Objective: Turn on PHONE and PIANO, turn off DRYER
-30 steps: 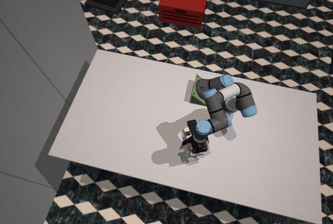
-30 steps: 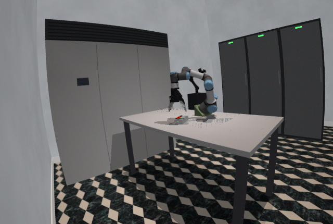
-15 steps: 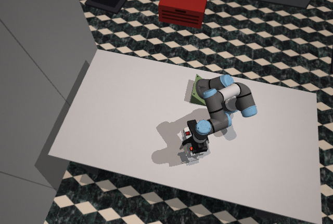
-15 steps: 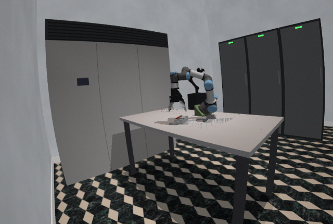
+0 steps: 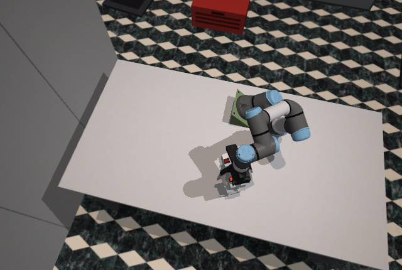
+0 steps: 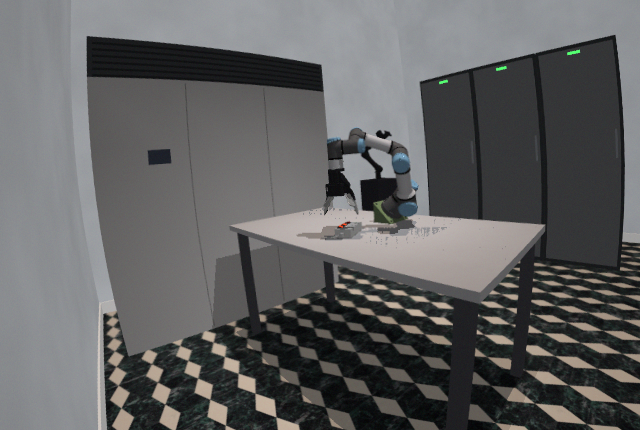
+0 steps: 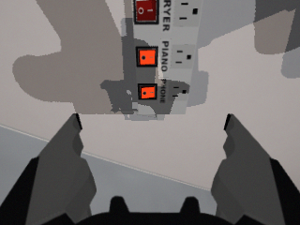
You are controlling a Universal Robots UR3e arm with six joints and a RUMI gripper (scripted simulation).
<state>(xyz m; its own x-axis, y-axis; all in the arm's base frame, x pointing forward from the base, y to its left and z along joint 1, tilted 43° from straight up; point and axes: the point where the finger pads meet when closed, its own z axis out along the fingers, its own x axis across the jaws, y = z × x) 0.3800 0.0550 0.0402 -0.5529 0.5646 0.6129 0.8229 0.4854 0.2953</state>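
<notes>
Where the power strip [image 7: 159,61] lies face up on the white table [image 5: 146,124], near its front edge, three rocker switches run in a row beside printed labels and sockets. The PHONE switch [image 7: 147,92], at the end nearest the wrist camera, glows bright orange, and so does the PIANO switch [image 7: 146,56] next to it. The DRYER switch [image 7: 144,10] is a darker red, its label partly cut off at the top of the wrist view.

Above the strip's PHONE end hangs the gripper [image 7: 152,128], its two grey fingers spread wide apart and grasping nothing; it touches neither strip nor table. From the exterior view it points straight down, well above the strip [image 6: 341,230].

The arm folds back to a green base plate [image 5: 234,117] further in on the table. Beyond the table, a closed red tool chest [image 5: 220,7] stands on the checkered floor [image 5: 292,49]; its contents cannot be seen.
</notes>
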